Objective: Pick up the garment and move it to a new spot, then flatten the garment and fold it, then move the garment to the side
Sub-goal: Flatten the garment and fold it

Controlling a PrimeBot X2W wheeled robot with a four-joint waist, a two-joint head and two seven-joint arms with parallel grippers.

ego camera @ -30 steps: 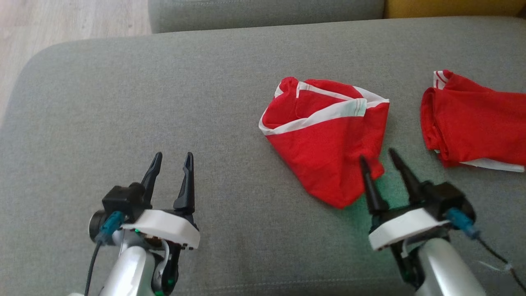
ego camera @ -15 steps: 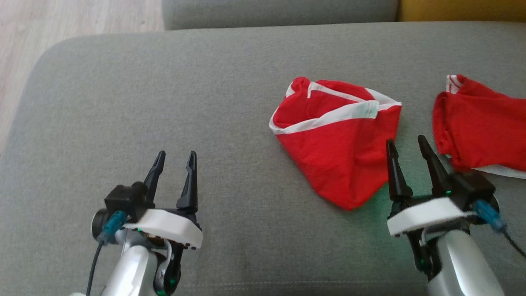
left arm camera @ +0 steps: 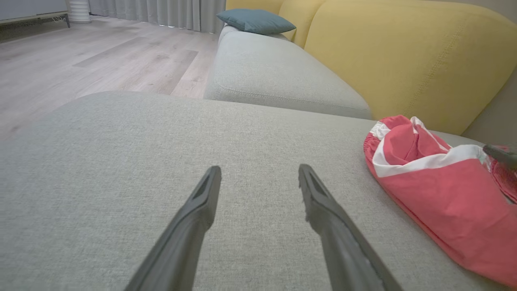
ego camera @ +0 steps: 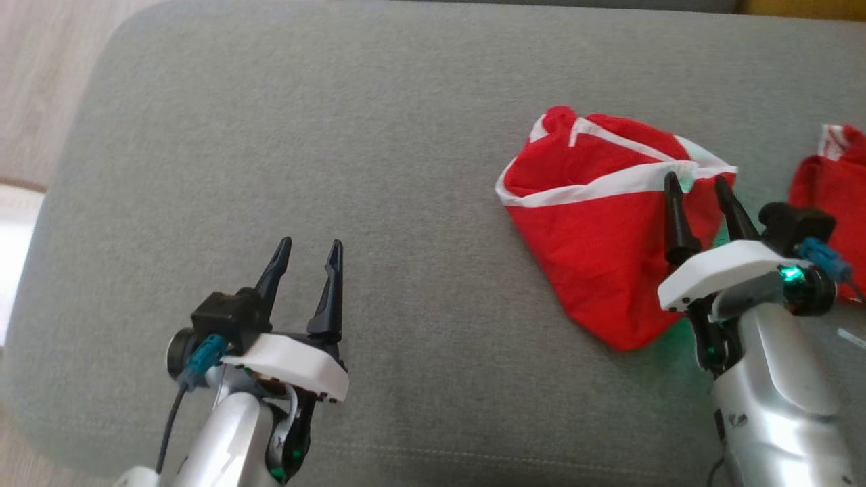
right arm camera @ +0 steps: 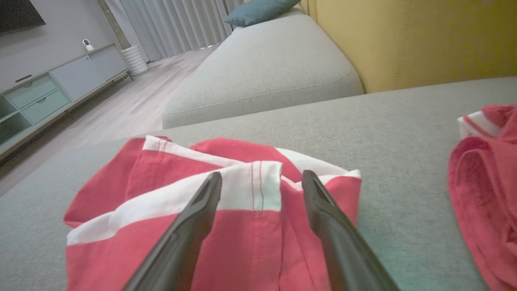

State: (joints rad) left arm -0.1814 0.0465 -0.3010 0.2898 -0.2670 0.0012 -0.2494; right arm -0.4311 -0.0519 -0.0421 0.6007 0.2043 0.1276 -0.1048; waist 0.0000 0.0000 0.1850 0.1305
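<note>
Right pincer (ego camera: 695, 180) has advanced over the crumpled red, white-banded garment (ego camera: 595, 260).

A grey cushion (ego camera: 325, 135) is seen across most of the head view, with pale wooden floor (ego camera: 40, 74) at the upper left. A crumpled red garment (ego camera: 595, 250) with a white band is laid on the cushion towards the right. A second red garment (ego camera: 829, 182) is cut off by the right edge, just apart from the first. The right gripper (ego camera: 695, 178) is placed over the first garment's right side, its fingers spread and pointed at the white band; contact cannot be judged. The left gripper (ego camera: 311, 242) is held above bare cushion at the lower left, its fingers likewise parted, well apart from both garments.
</note>
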